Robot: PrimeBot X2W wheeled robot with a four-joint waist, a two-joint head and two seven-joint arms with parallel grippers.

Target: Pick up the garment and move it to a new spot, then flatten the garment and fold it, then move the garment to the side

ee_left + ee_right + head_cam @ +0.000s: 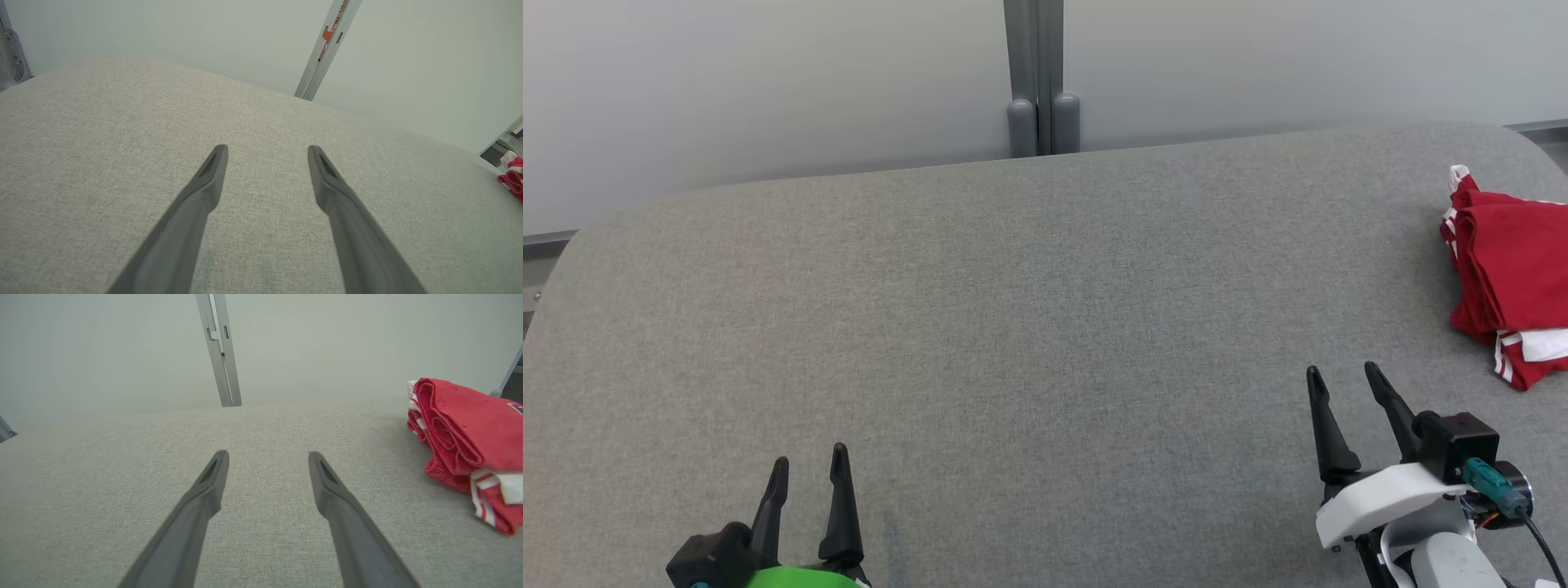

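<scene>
Already looks finished, with the red garment (1511,261) folded at the tabletop's (1013,327) right edge. Holds nothing in left pincer (810,455) or right pincer (1343,369), both spread wide.

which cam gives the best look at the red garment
The right wrist view: the red garment is largest there, with its stacked folds and white trim clear. The head view has it smaller and cut by the right edge. The left wrist view catches a small sliver at its right edge.
</scene>
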